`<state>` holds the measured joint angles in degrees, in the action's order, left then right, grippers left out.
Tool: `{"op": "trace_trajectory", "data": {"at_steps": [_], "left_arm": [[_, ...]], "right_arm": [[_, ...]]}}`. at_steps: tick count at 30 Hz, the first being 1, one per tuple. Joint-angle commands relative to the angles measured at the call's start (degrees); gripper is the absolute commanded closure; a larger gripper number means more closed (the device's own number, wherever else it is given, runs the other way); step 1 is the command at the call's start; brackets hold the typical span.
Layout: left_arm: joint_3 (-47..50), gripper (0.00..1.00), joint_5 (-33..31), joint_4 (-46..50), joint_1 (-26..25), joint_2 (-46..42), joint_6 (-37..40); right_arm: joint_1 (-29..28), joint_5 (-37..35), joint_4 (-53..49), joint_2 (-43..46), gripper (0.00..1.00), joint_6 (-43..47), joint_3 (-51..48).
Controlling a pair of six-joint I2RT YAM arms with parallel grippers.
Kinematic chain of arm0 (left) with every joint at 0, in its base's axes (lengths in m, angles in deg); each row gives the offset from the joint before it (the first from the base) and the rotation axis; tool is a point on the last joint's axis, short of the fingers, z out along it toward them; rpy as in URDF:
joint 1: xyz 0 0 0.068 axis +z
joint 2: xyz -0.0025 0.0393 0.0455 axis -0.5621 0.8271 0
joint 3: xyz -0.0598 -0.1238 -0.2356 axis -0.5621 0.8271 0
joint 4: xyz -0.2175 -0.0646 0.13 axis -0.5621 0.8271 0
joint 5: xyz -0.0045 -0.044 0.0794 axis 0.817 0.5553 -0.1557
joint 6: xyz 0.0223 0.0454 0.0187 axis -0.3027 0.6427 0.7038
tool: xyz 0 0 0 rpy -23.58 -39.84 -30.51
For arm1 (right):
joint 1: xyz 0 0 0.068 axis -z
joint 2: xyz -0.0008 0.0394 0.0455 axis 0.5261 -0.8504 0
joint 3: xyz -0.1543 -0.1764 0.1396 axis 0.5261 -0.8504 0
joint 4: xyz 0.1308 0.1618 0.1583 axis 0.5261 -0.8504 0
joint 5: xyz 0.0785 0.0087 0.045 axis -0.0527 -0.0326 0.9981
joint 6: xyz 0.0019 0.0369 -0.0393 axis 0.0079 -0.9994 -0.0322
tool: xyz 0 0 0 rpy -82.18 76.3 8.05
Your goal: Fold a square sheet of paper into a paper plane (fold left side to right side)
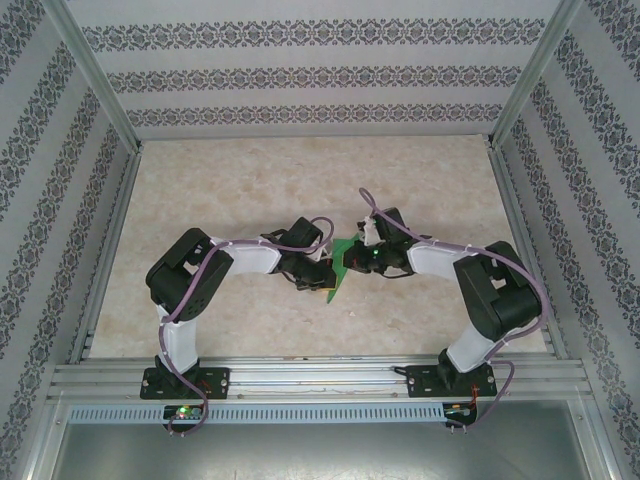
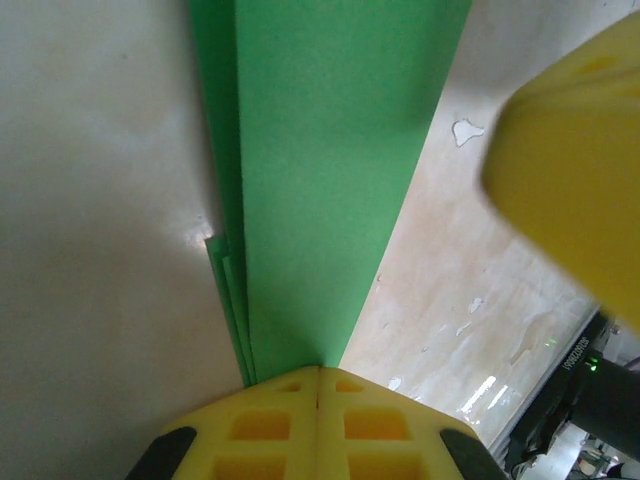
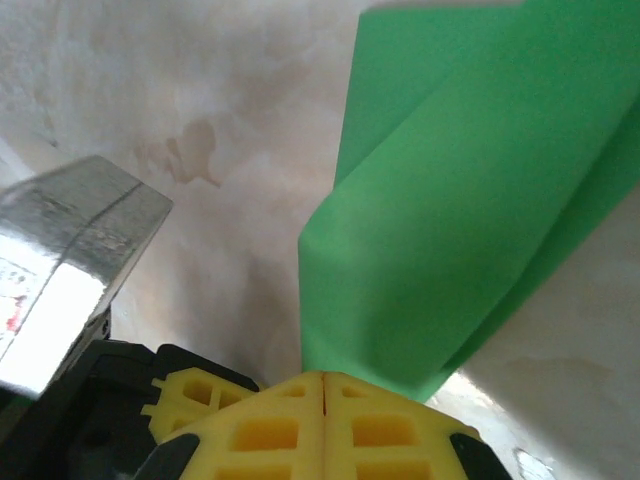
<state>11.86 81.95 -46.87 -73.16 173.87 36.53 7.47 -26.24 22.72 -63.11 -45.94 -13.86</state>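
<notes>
- Holding the paper point(image 1: 342, 272) from both sides, around the middle of the table point(image 1: 250, 180)
- left gripper point(image 2: 318, 372): yellow fingers pressed together, clamped on the paper's near end; left wrist view shows stacked green layers running away from the jaws as a long narrow strip
- right gripper point(image 3: 325, 378): fingers together too, pinching a curled, folded part of the paper
- top view: the two grippers sit close, almost tip to tip, with the paper between them
- can't tell how much of the paper touches the table
- blurred yellow finger of the right gripper shows at upper right in left wrist view
- a few small glossy spots on the table beside the paper
</notes>
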Motion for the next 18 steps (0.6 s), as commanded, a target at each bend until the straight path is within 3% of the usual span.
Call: {"op": "trace_trajectory", "data": {"at_steps": [1,18], "left_arm": [[1.5,0.99,-8.7,8.9,-1.4,3.6,1.7],[0.3,0.99,-9.7,12.5,-1.5,4.4,2.9]], "right_arm": [[-0.5,0.6,4.1,-1.8,1.0,-0.5,-0.9],[0.7,-3.5,-0.3,-6.9,1.0,4.3,1.7]]}}
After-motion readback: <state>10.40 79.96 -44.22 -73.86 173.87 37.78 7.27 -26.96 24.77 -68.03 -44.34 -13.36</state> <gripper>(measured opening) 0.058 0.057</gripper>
